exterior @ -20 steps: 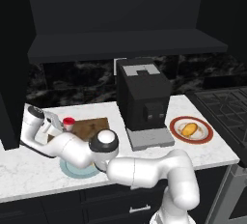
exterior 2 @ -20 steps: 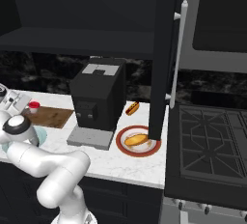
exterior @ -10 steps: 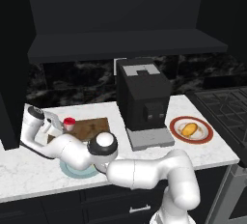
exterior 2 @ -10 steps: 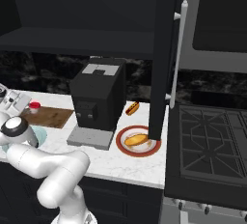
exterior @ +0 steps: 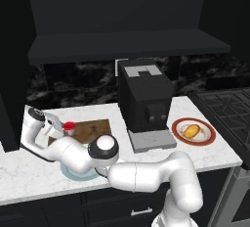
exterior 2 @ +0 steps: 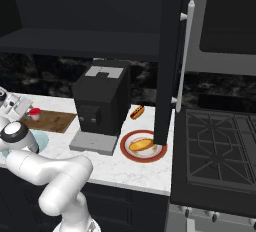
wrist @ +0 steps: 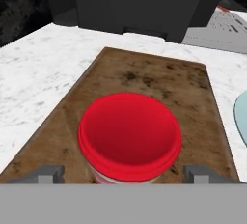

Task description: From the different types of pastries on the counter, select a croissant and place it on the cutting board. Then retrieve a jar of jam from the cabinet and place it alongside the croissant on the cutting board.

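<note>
Counting as it's showing: one jar of jam [wrist: 129,138] is sitting on one cutting board [wrist: 144,80], at the left of the counter [exterior: 29,165]. One light-blue plate [exterior: 73,172] is peeking out near the board. One black coffee machine [exterior: 145,99] is standing mid-counter. To the right, one red-rimmed plate [exterior 2: 126,152] is carrying one oblong orange pastry [exterior 2: 141,144], and one hot dog [exterior 2: 136,111] is lying a little behind it. That's making one pastry, one hot dog, two plates.
</note>
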Available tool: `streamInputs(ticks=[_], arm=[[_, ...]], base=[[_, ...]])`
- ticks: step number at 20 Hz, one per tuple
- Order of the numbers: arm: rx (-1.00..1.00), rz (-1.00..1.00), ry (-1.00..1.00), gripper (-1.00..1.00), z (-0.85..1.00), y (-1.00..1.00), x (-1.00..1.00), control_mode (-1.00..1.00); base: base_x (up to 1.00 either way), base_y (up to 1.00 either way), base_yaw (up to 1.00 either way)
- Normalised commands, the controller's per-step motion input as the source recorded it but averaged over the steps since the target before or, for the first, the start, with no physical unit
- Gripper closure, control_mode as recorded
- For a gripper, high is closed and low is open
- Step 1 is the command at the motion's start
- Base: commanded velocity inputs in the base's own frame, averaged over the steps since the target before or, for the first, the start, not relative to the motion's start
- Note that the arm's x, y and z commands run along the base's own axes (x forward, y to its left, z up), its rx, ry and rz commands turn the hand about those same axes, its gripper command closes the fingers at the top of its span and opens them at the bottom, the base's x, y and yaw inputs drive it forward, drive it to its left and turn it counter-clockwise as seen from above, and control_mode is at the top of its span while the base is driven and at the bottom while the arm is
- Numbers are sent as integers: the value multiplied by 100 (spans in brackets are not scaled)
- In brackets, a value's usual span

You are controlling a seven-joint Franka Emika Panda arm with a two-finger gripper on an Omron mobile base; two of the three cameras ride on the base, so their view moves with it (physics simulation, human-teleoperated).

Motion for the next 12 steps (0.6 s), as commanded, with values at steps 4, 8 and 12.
streamInputs(ticks=[4,8,12], arm=[[0,2,0,-100,3,46,13,-100],[0,2,0,-100,11,44,0,-100],[0,1,0,-100,16,41,0,-100]], base=[[0,0,0],[0,0,0],[0,0,0]])
